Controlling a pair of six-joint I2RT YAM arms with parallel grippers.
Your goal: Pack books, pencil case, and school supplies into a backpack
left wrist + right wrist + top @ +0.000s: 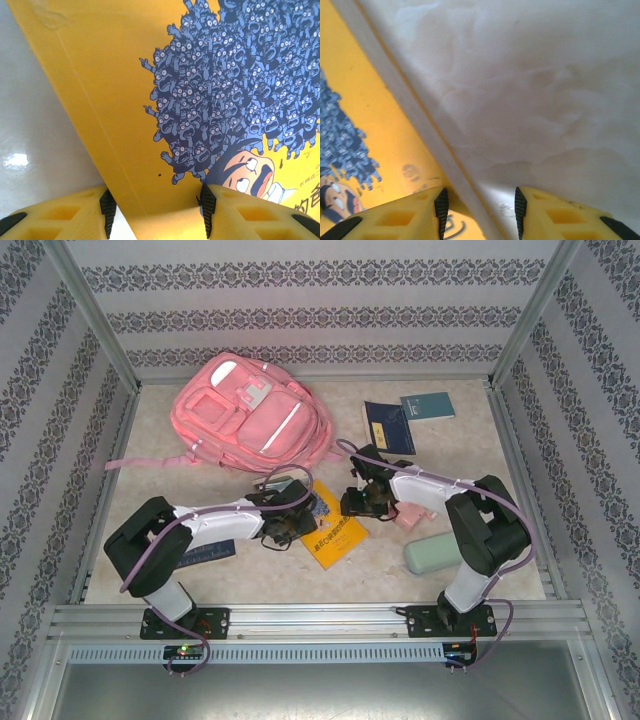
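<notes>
The left tool (157, 210) was held with jaws apart over one edge of the yellow book (125, 85) on the tabletop (30, 125), the right tool (479, 210) likewise over another edge. Nothing appeared packed yet; the backpack (250, 415) lay beyond, other books (388, 427) beside it.

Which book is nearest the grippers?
The yellow book with the blue crowd picture: its edge sits between the jaws of the left gripper and right gripper. The navy book and teal book lie farther back, right.
</notes>
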